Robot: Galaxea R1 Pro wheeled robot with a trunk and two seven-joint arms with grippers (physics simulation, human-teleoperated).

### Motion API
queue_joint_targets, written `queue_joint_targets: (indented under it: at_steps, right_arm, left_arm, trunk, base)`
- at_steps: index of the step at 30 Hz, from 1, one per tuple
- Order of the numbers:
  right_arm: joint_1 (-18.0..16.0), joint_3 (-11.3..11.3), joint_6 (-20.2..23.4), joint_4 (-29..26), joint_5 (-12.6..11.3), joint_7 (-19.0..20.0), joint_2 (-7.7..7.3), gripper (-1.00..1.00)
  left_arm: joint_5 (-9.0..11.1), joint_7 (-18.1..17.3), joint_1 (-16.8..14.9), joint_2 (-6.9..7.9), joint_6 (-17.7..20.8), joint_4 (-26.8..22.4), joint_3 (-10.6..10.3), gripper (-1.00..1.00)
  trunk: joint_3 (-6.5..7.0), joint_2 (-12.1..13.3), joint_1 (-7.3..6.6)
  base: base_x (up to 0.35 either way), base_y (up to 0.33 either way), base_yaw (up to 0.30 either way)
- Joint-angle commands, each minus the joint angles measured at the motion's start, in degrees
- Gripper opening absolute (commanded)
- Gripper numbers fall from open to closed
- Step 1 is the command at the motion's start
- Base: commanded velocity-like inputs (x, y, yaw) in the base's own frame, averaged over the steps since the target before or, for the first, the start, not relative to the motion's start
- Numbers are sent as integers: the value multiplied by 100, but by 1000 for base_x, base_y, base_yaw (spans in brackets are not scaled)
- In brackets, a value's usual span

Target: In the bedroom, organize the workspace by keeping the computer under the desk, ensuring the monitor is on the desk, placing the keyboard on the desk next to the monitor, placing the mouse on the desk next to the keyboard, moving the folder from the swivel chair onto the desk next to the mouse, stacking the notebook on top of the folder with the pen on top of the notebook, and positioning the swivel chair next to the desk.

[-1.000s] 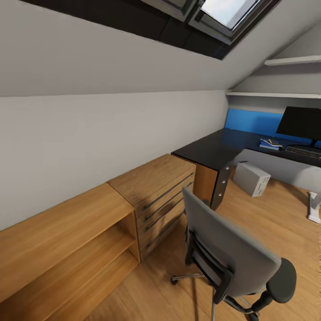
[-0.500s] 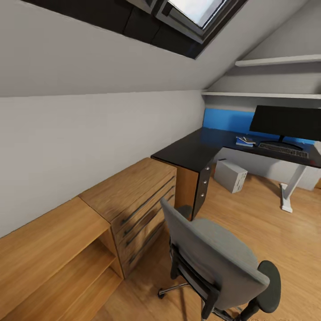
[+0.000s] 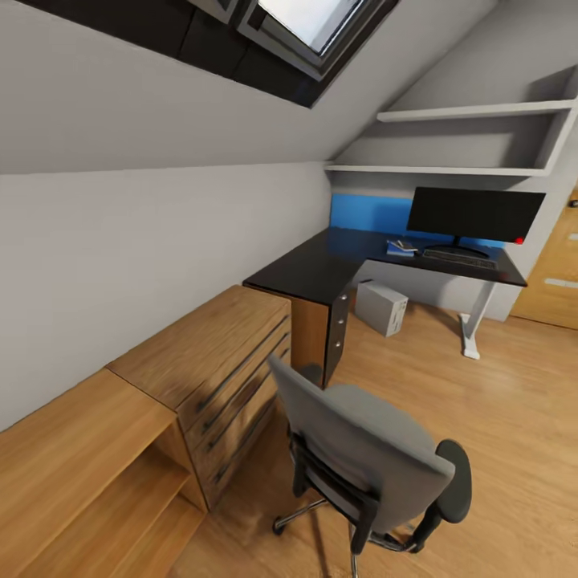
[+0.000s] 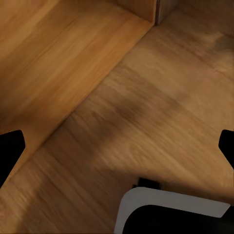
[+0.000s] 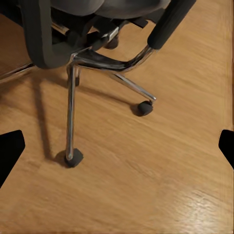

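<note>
In the left wrist view the left gripper (image 4: 117,146) points down at the wood plank floor (image 4: 161,122), its two dark fingertips (image 4: 9,148) at opposite edges of the picture, so the jaws stand wide apart with nothing between them. Beside it lies the bottom board of a light wooden shelf unit (image 4: 58,53).

The right gripper (image 5: 117,146) also points down at the floor, jaws spread wide and empty, with the swivel chair's chrome base (image 5: 97,61) and black castors (image 5: 74,157) just beyond it.

From the head view the swivel chair (image 3: 365,457) stands near, its back toward the camera, well apart from the desk (image 3: 321,269). A wooden dresser (image 3: 217,353) sits to the left of the chair, against the wall. Farther off, the desk carries the monitor (image 3: 475,214), the keyboard (image 3: 459,258) in front of it, and the blue folder (image 3: 400,248) just left of the keyboard, with something small on top that I cannot make out. The computer (image 3: 381,307) stands on the floor under the desk.
</note>
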Motion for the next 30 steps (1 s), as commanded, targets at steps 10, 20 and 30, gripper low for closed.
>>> queue_joint_targets:
  at_steps: [10,20,30]
  right_arm:
    - [-5,49,-13,8,-23,-34,3,100]
    - [-5,49,-13,8,-23,-34,3,100]
    - [-5,49,-26,8,-23,-34,3,100]
  left_arm:
    - [35,31,4,5,-2,-17,-45,100]
    - [35,31,4,5,-6,-15,-45,100]
    - [35,31,4,5,-9,-17,-48,100]
  trunk:
    - [-5,-3,-1]
    - [-5,-3,-1]
    - [-5,-3,-1]
  base:
    - [-24,258,-292]
    - [-2,54,-293]
    - [0,14,-293]
